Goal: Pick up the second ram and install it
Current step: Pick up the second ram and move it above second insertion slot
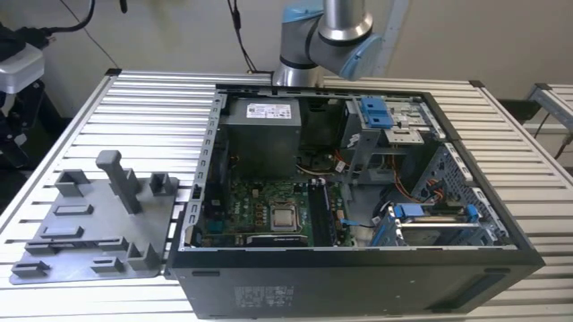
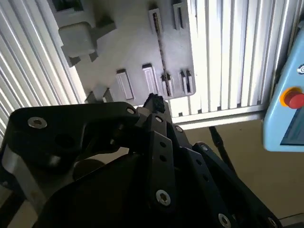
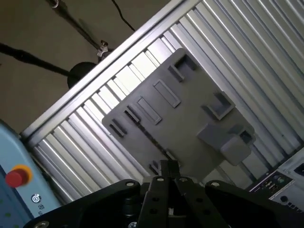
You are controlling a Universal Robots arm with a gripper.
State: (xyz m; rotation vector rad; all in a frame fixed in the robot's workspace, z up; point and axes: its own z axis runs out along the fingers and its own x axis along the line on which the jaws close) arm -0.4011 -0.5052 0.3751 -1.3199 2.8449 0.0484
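The slatted aluminium desk (image 1: 134, 121) carries everything. The computer case (image 1: 358, 282) lies on its side with the panel off, probably so the boards face upward and can be reached from above. The arm (image 1: 331, 40) rises behind the case. At the exterior view's left, just beside the case, lies the grey fixture plate (image 1: 94, 221); its blocks, posts and slots look made to present parts in fixed, repeatable places.

Inside the case sit the power supply (image 1: 259, 141) and the green motherboard (image 1: 251, 208). In both wrist views the gripper (image 3: 168, 165) hangs well apart from the plate, pointing down at it. Its fingers (image 3: 163, 176) are drawn together, with nothing seen between them.

I cannot place the second ram for certain. My best guess is the thin dark strip standing between two slotted holders on the fixture plate.

The white label (image 1: 268, 109) on the power supply and the sticker (image 1: 259, 295) on the case wall are too small to read. A pale-blue pendant carries a red button (image 2: 294, 99)
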